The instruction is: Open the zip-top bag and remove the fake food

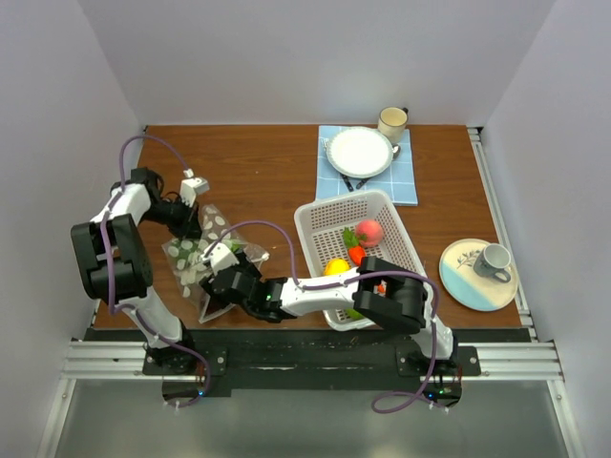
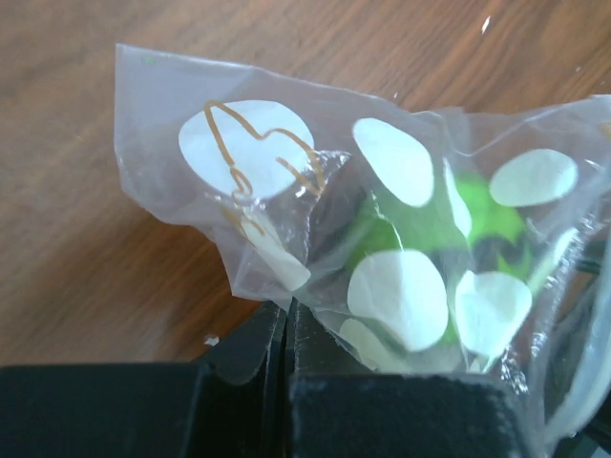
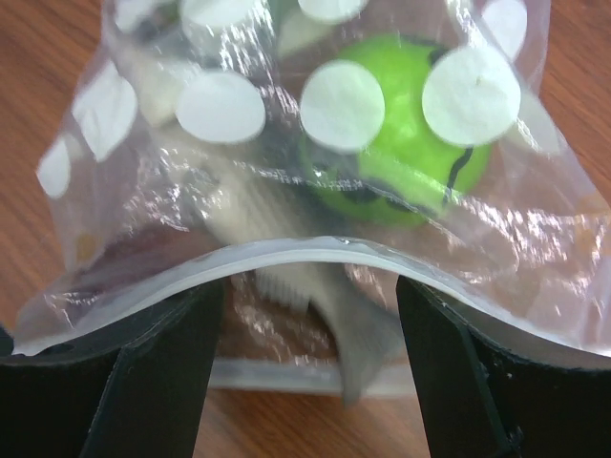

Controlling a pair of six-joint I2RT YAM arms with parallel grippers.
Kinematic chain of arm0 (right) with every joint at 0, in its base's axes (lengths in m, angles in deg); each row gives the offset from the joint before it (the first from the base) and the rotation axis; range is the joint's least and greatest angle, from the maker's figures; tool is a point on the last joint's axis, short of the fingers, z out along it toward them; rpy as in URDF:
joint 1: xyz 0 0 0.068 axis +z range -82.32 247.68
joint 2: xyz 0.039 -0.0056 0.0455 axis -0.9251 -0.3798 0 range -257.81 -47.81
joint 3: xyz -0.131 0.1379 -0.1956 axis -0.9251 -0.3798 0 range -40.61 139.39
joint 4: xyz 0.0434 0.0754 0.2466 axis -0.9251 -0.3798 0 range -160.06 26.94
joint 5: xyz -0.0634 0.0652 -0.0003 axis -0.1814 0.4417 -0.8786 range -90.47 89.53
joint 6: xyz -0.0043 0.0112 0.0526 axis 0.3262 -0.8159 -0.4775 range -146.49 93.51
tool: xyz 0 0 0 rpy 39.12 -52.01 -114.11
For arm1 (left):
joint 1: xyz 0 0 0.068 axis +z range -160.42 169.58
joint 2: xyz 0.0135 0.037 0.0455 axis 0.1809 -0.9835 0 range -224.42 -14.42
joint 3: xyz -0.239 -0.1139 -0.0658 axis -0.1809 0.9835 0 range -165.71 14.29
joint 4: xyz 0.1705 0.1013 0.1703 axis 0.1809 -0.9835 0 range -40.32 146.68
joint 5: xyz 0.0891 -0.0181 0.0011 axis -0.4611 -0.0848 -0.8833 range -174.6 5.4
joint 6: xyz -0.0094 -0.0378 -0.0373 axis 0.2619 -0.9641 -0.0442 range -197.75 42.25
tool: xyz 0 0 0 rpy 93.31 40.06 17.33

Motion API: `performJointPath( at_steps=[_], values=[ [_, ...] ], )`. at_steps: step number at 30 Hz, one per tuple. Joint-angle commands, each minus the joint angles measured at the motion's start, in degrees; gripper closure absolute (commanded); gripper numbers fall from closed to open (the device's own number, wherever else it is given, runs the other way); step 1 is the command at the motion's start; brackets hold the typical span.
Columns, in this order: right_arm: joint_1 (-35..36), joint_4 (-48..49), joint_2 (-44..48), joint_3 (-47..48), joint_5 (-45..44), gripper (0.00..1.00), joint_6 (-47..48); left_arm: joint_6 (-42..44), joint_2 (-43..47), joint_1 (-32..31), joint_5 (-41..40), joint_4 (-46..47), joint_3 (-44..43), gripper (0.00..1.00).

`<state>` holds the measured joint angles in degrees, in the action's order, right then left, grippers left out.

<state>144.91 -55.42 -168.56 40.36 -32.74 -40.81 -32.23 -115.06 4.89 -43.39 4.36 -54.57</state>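
1. Overhead view: soft, even light from above. Shadows on the brown table [image 1: 267, 162] are faint and short. The picture is sharp; its bottom edge is dimmer.
2. Left wrist view: bright. White glints run along creases of the zip-top bag [image 2: 401, 239]. The wood behind is softly blurred. My left gripper [image 2: 288, 329] is near-black, without detail.
3. Right wrist view: the bag sits close to the lens and is blurred, with hazy glare across the plastic. The green fake food [image 3: 401, 167] looks soft-edged. My right gripper [image 3: 307, 296] is a dark silhouette.
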Motion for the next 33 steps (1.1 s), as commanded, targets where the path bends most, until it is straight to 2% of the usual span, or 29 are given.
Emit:
performJointPath(
  at_steps=[1,5,10,11,16,21,24,30,33],
  values=[
    [0.11,5.45,0.08,-0.46,6.15,0.22,-1.32,-1.13,-0.78,-0.11,-1.3,3.26,1.97,0.97],
    [0.11,7.91,-0.36,-0.81,11.79,0.21,-0.44,-1.75,-0.61,-0.19,-2.1,3.89,1.63,0.85],
    [0.11,6.86,-1.6,0.33,15.21,0.2,-1.05,-2.36,-0.08,-0.46,-3.15,4.68,1.27,0.8],
    [0.11,7.3,-1.51,-0.02,16.53,0.16,-1.14,-2.45,-0.08,-0.46,-3.24,4.76,1.27,0.78],
    [0.2,5.9,-1.77,-1.16,12.33,0.13,0.35,-2.54,-0.35,-1.07,-3.24,4.42,1.36,0.78],
    [0.2,5.8,-0.54,-3.09,3.03,0.13,6.49,-1.84,0.35,-2.04,-3.59,4.06,1.54,0.78],
    [0.11,6.42,-0.8,-3.36,0.46,0.14,10.8,-1.4,0.44,-2.56,-3.59,3.54,1.54,0.78],
    [-0.68,4.67,-3.35,-2.75,3.0,0.17,11.69,-0.61,0.8,-2.92,-3.33,2.31,0.57,0.8],
    [-1.03,4.84,-2.92,-3.8,5.99,0.26,10.29,-0.34,0.97,-2.92,-3.33,2.22,0.48,0.8]
  ],
)
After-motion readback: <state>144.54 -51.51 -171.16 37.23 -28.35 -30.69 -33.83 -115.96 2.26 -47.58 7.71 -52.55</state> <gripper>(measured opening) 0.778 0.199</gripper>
